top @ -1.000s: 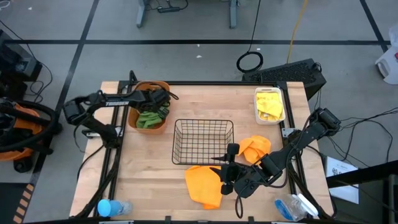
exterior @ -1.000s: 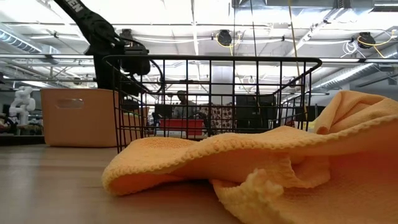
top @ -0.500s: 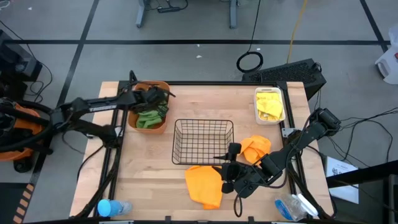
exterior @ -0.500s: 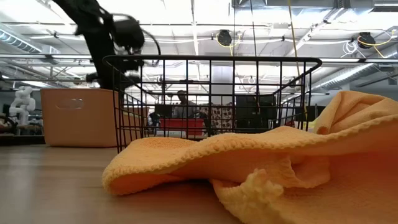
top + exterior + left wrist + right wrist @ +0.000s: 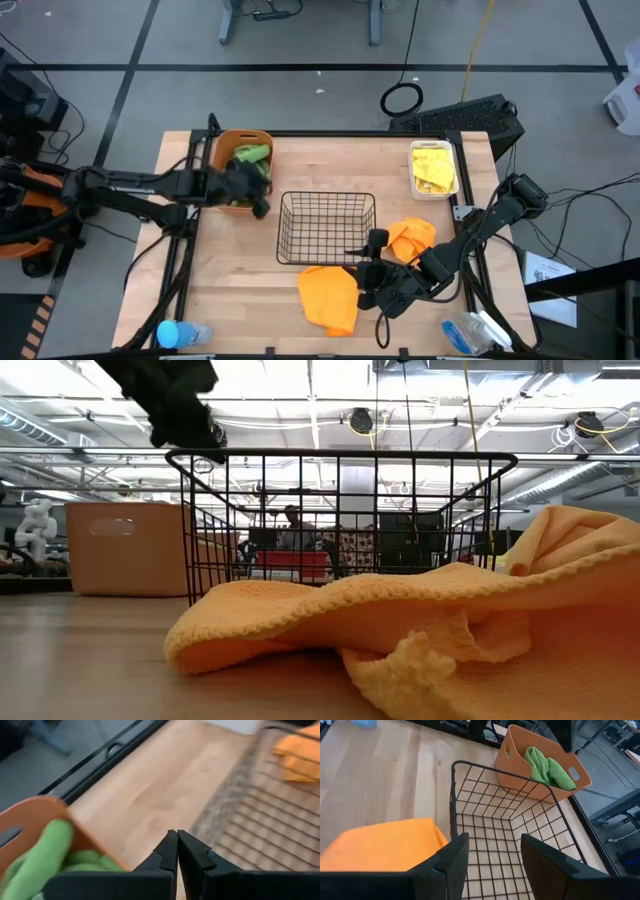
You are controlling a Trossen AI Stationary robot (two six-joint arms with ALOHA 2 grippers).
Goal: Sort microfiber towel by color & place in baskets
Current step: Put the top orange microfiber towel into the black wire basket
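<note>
— Where are the hands?

— The left hand (image 5: 252, 190) is clenched on nothing, beside the orange tub (image 5: 238, 140) that holds the green towels (image 5: 250, 156). The right hand (image 5: 362, 283) hangs with its fingers parted and nothing between them, at the near side of the wire basket (image 5: 326, 228), touching neither orange towel.

— And the towels?

— One orange towel (image 5: 331, 298) lies flat on the counter (image 5: 240, 280) just beside that hand; a second (image 5: 412, 238) is bunched near the basket's corner. The yellow ones (image 5: 432, 167) already sit in the white bin (image 5: 433, 148).

— So what makes the pickup go well?

— Probably pinching a raised fold of the flat towel (not its smooth middle), lifting until the whole cloth clears the rim, then letting go over the basket's centre so no corner drapes outside.
</note>
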